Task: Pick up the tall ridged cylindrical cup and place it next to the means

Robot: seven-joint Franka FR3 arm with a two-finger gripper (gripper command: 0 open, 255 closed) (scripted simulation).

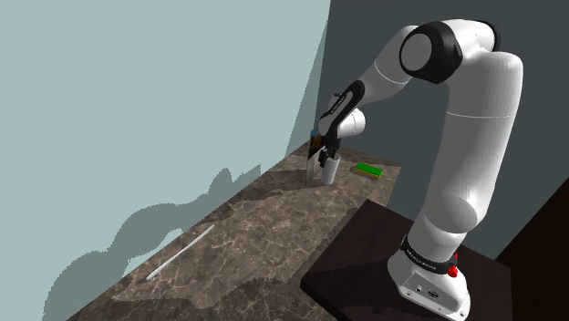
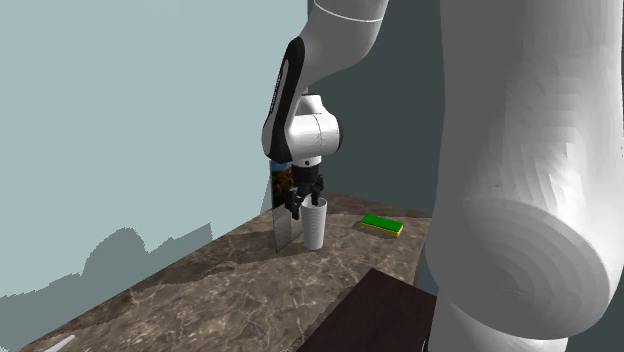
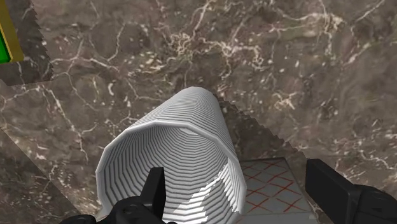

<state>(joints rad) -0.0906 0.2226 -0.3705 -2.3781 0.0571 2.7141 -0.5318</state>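
The tall ridged cup (image 3: pixel 181 137) stands upright on the marble-patterned desk (image 3: pixel 286 57) directly beneath the hand (image 3: pixel 235 175). The hand hangs over the cup's open mouth with its fingers spread apart, released and gripping nothing. In the wrist view one finger (image 3: pixel 154 191) dips inside the rim while the other (image 3: pixel 331 188) stands well outside the wall, so that side of the wall lies between them. The cup is drawn plain white and hollow with a thin wall, so it is probably light and fairly stiff. It is also tall for its base and likely to tip if nudged sideways. The fine rings around its outside should give the pads some bite, while the inside looks just as ribbed. Pinching the wall near the rim, one finger in and one out, seems the natural hold, and it should be squeezed gently so the thin lip does not flex or twist. A thin upright box (image 2: pixel 282 222) stands just beside the cup, close under the outer finger, and could be knocked as the hand closes. A green sponge (image 2: pixel 382 224) lies farther off on the hand's other side.
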